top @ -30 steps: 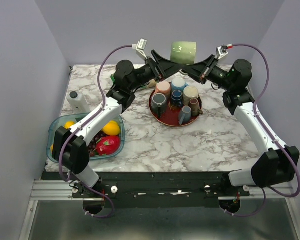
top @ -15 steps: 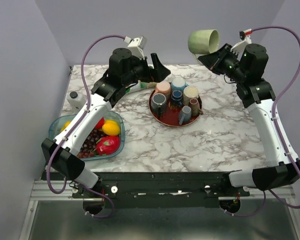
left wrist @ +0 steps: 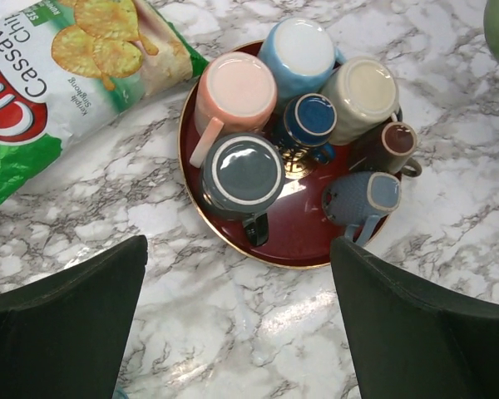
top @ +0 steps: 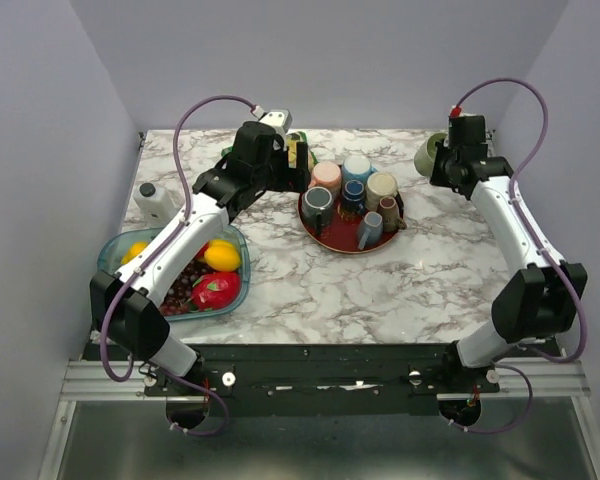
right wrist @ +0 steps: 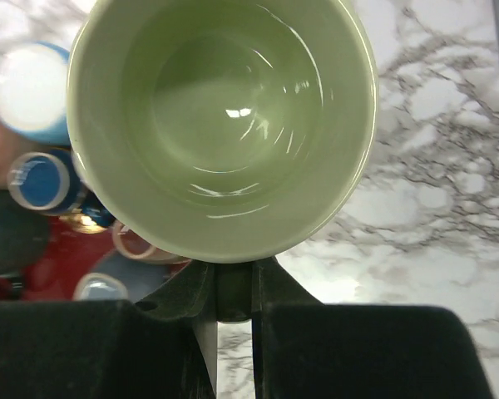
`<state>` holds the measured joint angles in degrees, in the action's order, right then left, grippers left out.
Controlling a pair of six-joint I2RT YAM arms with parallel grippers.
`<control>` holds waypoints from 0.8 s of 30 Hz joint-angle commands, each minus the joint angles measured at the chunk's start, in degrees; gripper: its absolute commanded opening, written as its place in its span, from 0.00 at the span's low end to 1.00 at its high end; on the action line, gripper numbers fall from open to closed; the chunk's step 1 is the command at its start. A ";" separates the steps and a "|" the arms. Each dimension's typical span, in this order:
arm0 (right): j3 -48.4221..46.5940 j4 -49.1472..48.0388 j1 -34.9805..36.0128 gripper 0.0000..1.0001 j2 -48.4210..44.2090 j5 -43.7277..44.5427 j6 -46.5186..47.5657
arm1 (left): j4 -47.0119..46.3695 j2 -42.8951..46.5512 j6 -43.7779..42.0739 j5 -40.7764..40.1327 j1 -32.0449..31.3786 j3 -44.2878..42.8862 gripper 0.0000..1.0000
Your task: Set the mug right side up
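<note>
1. Fruit tub (top: 110, 262), near left of the marble table (top: 380, 290): I see a yellow fruit, a red fruit and dark berries in it.
2. White bottle (top: 157, 203), just behind the tub.
3. Red tray (left wrist: 295, 237), mid-table: seven mugs are crowded on it, most of them bottom up, the grey one (left wrist: 243, 172) nearest my left wrist camera.
4. Left gripper (top: 298, 162), over the tray's left edge: its fingers are spread wide with nothing between them.
5. Chips bag (left wrist: 58, 75), flat on the marble just left of the tray.
6. Right gripper (top: 442, 165), far right: its fingers are drawn narrow, pinching the green mug (right wrist: 224, 125) by its handle.
7. The green mug is right of the tray and apart from it, its open mouth facing the wrist camera. Its base is clear of the table.
</note>
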<state>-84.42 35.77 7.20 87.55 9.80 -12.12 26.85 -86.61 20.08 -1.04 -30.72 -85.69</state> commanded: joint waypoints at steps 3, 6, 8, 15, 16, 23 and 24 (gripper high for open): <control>0.49 -2.63 -1.40 0.01 6.74 5.58 7.55 | 1.71 -3.30 -1.18 -2.13 0.05 0.87 0.99; 0.66 -3.16 -1.84 0.01 9.73 4.70 7.02 | 1.45 -4.27 -0.83 -1.25 0.05 1.57 0.99; 0.66 -3.69 -2.10 0.01 11.41 5.13 6.94 | 1.01 -4.88 -0.57 -0.72 0.05 1.93 0.99; -0.39 -4.22 -3.51 0.01 16.51 4.35 6.85 | 0.13 -6.64 0.14 -0.72 0.05 3.95 0.99; -0.65 -4.22 -3.60 0.01 17.04 4.17 6.85 | -0.04 -7.17 0.31 -0.72 0.05 4.04 0.99; -1.71 -4.57 -4.48 0.01 21.87 2.94 7.64 | -0.48 -9.28 0.58 -1.07 0.13 4.57 0.99; -1.71 -4.57 -4.48 0.01 22.66 2.94 7.64 | -0.48 -9.63 0.75 -1.25 0.05 4.39 0.99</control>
<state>-83.66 35.09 3.14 108.60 12.58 -5.48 27.14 -94.85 20.05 -1.72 -30.72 -81.49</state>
